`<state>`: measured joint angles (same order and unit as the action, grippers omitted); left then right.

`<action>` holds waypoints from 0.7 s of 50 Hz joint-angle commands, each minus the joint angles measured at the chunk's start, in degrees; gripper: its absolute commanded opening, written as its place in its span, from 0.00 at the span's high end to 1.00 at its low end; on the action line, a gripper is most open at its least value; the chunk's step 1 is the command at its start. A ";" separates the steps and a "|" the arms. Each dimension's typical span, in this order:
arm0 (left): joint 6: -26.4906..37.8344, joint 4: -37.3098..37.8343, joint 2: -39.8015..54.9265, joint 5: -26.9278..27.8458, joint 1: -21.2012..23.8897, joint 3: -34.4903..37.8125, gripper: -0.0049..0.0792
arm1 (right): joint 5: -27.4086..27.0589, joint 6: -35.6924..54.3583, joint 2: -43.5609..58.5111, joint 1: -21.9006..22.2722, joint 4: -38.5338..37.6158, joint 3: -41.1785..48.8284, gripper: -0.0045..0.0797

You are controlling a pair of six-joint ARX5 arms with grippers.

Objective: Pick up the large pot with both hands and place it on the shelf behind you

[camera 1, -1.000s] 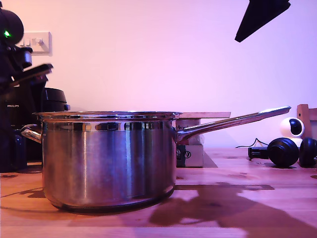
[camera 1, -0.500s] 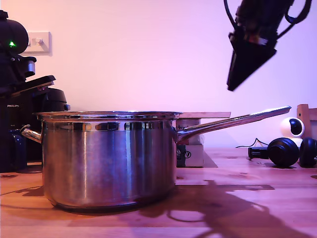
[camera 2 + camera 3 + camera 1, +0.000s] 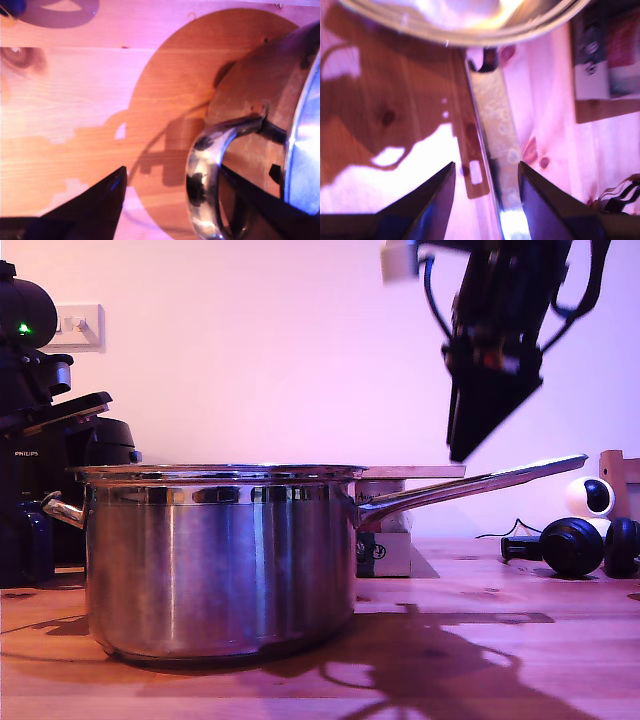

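My second hand point(image 3: 485, 200), fingers apart, hangs clear above the large pot's point(image 3: 220, 560) long handle point(image 3: 495, 145), straddling its edges.

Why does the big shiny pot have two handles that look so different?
The long handle is a straight, flat steel bar sticking far out toward the exterior view's right. The loop handle is a short curved ring hugging the pot's other side. My second hand hangs open above the long handle; my first hand is open around the loop handle. Both are shiny steel, fixed just under the rim.
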<state>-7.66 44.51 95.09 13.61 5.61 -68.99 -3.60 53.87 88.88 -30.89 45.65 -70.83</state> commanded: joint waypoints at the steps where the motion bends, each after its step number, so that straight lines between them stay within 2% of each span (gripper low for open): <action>1: 0.22 -0.52 0.92 0.11 0.20 -0.42 0.33 | -0.07 1.79 0.59 -0.37 -0.37 -0.35 0.52; 10: 0.24 -0.92 0.92 0.31 0.57 -0.42 0.33 | -0.13 6.62 1.14 -0.20 -3.50 -0.35 0.52; 21: 0.24 -1.07 0.92 0.37 0.57 -0.42 0.33 | -2.49 7.69 3.50 -0.22 -3.65 -0.35 0.52; 35: 0.24 -1.51 0.92 0.48 0.57 -0.42 0.33 | -2.49 10.54 4.33 -0.59 -6.14 -0.35 0.52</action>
<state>-7.66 43.29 95.09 13.87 5.98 -68.99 -6.02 63.72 92.86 -30.89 40.21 -70.85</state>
